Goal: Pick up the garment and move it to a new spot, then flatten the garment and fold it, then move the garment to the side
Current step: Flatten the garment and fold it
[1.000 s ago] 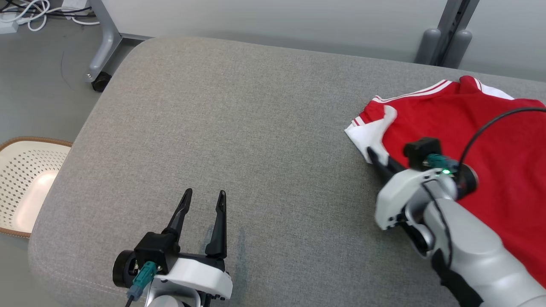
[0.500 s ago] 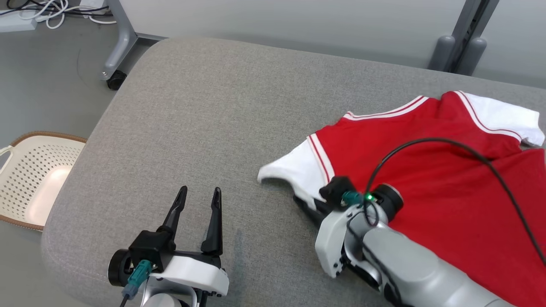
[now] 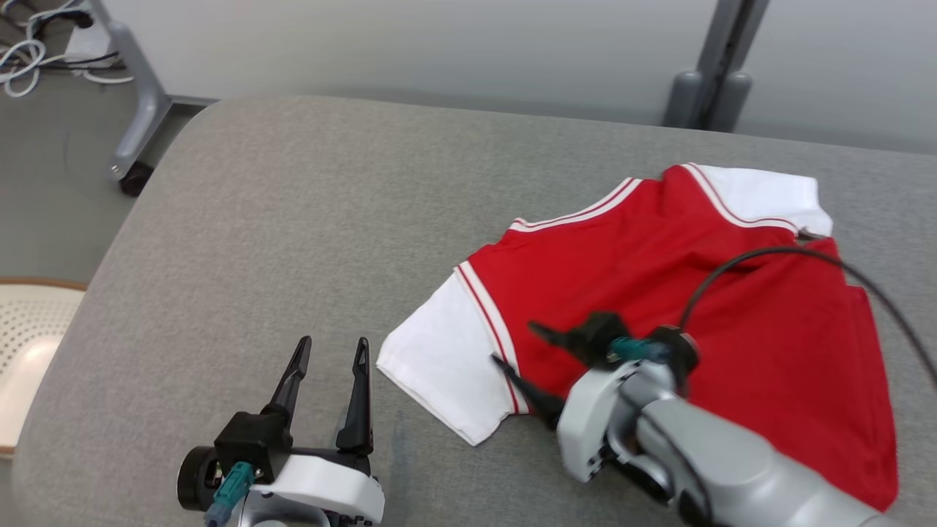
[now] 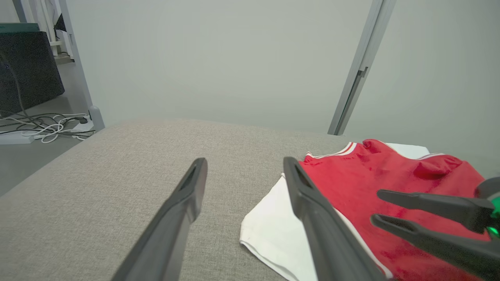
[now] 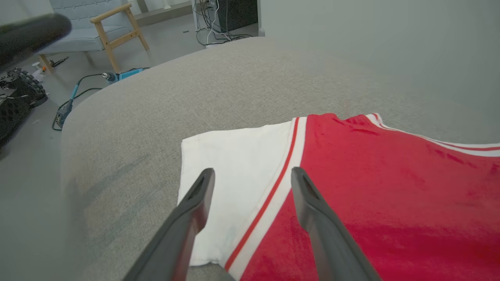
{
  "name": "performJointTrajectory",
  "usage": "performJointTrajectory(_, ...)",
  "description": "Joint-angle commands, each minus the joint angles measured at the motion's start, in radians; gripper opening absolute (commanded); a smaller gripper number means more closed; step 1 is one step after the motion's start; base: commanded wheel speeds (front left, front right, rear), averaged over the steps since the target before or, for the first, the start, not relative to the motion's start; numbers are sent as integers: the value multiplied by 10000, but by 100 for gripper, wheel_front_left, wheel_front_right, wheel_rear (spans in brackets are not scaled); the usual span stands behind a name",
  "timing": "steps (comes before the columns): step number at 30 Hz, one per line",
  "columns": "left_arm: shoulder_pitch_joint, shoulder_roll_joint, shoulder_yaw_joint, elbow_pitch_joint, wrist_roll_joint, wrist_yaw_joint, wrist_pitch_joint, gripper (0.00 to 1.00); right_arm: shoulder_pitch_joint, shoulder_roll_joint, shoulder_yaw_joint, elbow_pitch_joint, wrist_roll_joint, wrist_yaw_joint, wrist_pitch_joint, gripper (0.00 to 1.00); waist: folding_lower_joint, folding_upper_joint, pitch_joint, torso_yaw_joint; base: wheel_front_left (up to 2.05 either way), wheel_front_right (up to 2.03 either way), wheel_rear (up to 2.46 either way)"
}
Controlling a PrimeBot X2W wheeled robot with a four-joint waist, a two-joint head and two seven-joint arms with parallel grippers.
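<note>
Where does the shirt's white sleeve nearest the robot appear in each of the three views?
Head view: the white sleeve lies low and centre, just left of the right gripper.
Left wrist view: low, right of centre, partly behind a finger of the left gripper.
Right wrist view: centre, beneath the fingertips.
Shared landmark: the open right gripper at the sleeve's seam.

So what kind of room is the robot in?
Probably a lab or test room, not a home: loose cables lie on the bare floor, there's a wheeled metal stand, and a big grey padded table.
</note>
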Motion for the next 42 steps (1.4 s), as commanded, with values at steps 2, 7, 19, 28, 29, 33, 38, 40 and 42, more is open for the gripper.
performJointTrajectory(2, 98, 44, 13, 23, 78, -43, -1, 100, -104, -442, -420, -44, 137, 1, -119, 100, 0, 0, -238, -432, 0, 0, 0)
performJointTrajectory(7, 261, 44, -23, 29, 105, -55, -1, 100, 92, -1560, -1843, 591, 170, 1, -151, 100, 0, 0, -377, -892, 0, 0, 0)
performJointTrajectory(19, 110, 43, -86, 12, 113, -64, -1, 100, 595, -2376, -3672, 2964, 606, 1, 323, 100, 0, 0, -114, -1000, 0, 0, 0)
performJointTrajectory(28, -50, 43, -65, 37, 156, -57, -1, 100, 304, -2158, -4146, 4081, 854, 1, 1120, 100, 0, 0, 90, -832, 0, 0, 0)
performJointTrajectory(29, -70, 43, -59, 38, 161, -63, -1, 100, 294, -2133, -4167, 4060, 917, 1, 1230, 100, 0, 0, 118, -810, 0, 0, 0)
performJointTrajectory(33, -147, 41, -85, 48, 160, -89, -1, 100, 180, -2178, -4161, 3909, 1008, 1, 1392, 42, 0, 0, 199, -718, 0, 0, 0)
performJointTrajectory(38, -192, 41, -95, 42, 139, -80, -1, 100, -152, -2456, -4061, 3708, 918, 1, 1296, 0, 0, 0, 307, -572, 0, 0, 0)
performJointTrajectory(40, -226, 43, -76, 21, 130, -72, -1, 100, -439, -2610, -4094, 3669, 855, 1, 1109, 0, 0, 0, 359, -529, 0, 0, 0)
performJointTrajectory(42, -254, 41, -68, -5, 130, -68, -1, 100, -815, -2800, -4155, 3746, 767, 0, 927, 0, 0, 0, 430, -493, 0, 0, 0)
